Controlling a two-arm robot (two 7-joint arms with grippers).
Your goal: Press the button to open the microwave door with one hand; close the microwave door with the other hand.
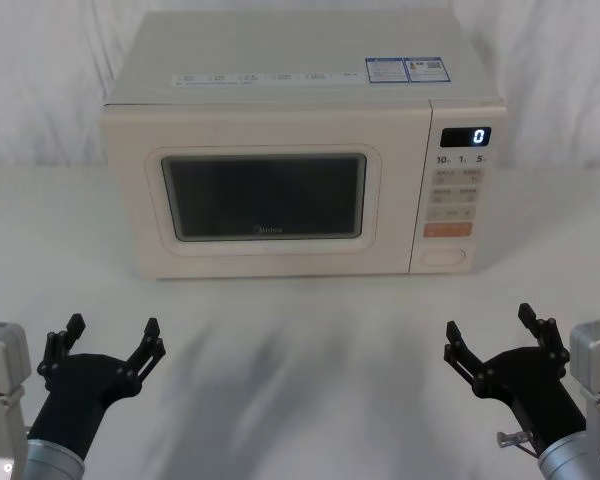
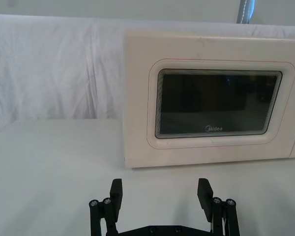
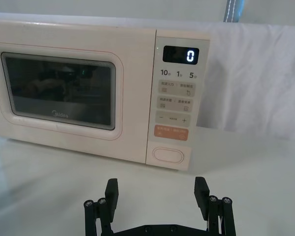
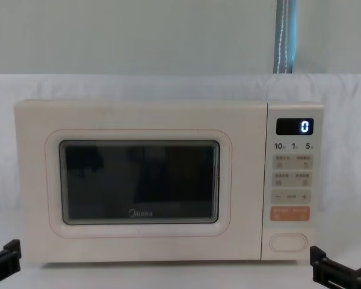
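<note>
A cream, box-shaped microwave oven (image 1: 300, 150) stands in the upper middle of the head view on a white cloth-covered table (image 1: 300, 360), its front facing the camera. The wide cream microwave door (image 1: 265, 195), with its dark rounded-corner glass window and thin pinkish outline, takes up the left and centre of that front and sits flush with the casing, closed. To the right of the door runs the control panel, topped by a dark display (image 1: 465, 137) showing a lit "0". At the very bottom of the panel, in the right-centre of the head view, lies the large plain cream oval button (image 1: 445, 256), directly under an orange rectangular key (image 1: 447, 229); in the right wrist view the button (image 3: 169, 155) sits just below centre, and in the chest view it (image 4: 287, 242) appears at lower right. The left black two-pronged gripper (image 1: 113, 337) rests in the lower left corner of the head view, its prongs spread wide apart and holding nothing, well short of the door. The right black two-pronged gripper (image 1: 492, 327) sits in the lower right corner, its prongs likewise spread wide and empty, apart from the button. A white draped cloth (image 2: 54, 69) covers the background behind the oven.
</note>
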